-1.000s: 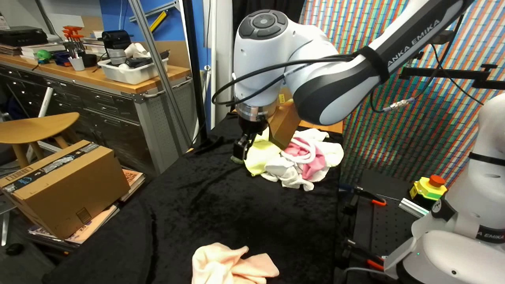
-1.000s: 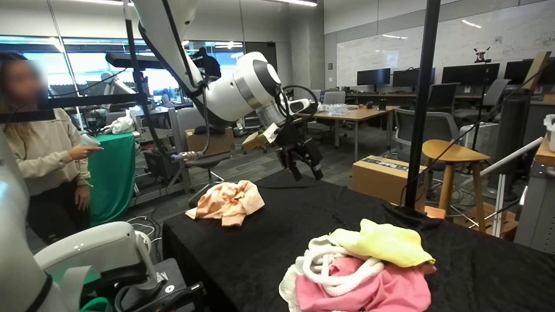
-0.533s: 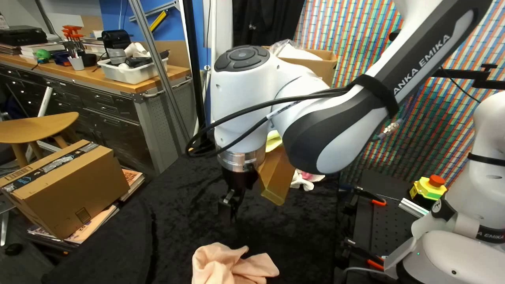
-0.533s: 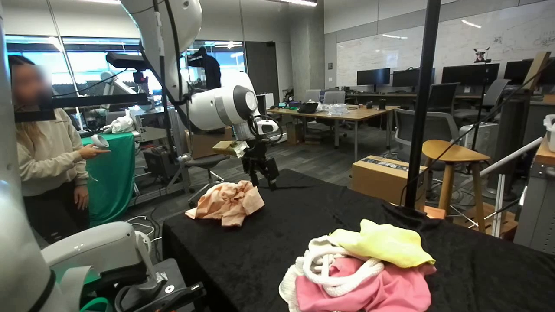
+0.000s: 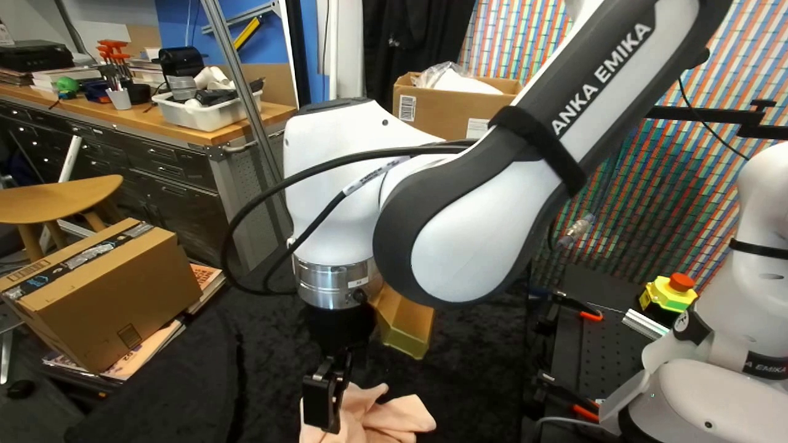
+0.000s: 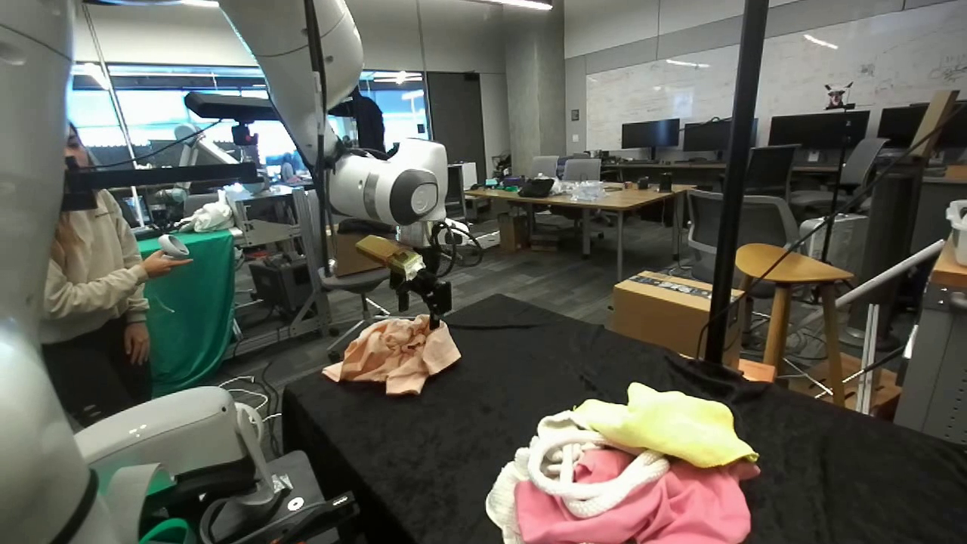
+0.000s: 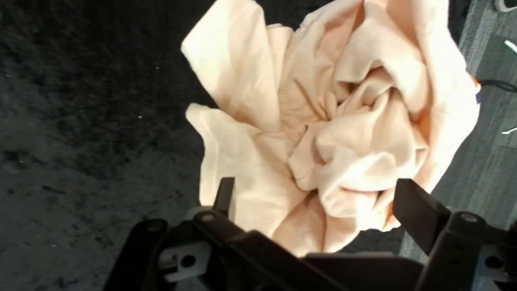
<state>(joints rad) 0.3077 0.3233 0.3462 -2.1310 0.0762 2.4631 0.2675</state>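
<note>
The gripper (image 7: 317, 198) is being held low with its fingers (image 7: 416, 210) spread wide, and a crumpled peach cloth (image 7: 343, 137) is being framed between and beyond them in the wrist view. The peach cloth is being supported by a black-draped table (image 6: 483, 427), near its edge. Whether the folds are being touched by the fingers cannot quite be made out from the exterior views. Beside the wrist (image 5: 335, 284), a gold-coloured box (image 5: 406, 325) is being carried. Well apart from the peach cloth, a yellow cloth (image 6: 672, 427), a pink cloth (image 6: 665, 506) and a white rope (image 6: 582, 502) are being supported in a heap, the rope being looped over the pink cloth. In an exterior view, a white controller (image 6: 178, 249) is being held by a person (image 6: 98, 279), while a cardboard box (image 6: 657, 321) is being seen near a wooden stool (image 6: 786, 261).
</note>
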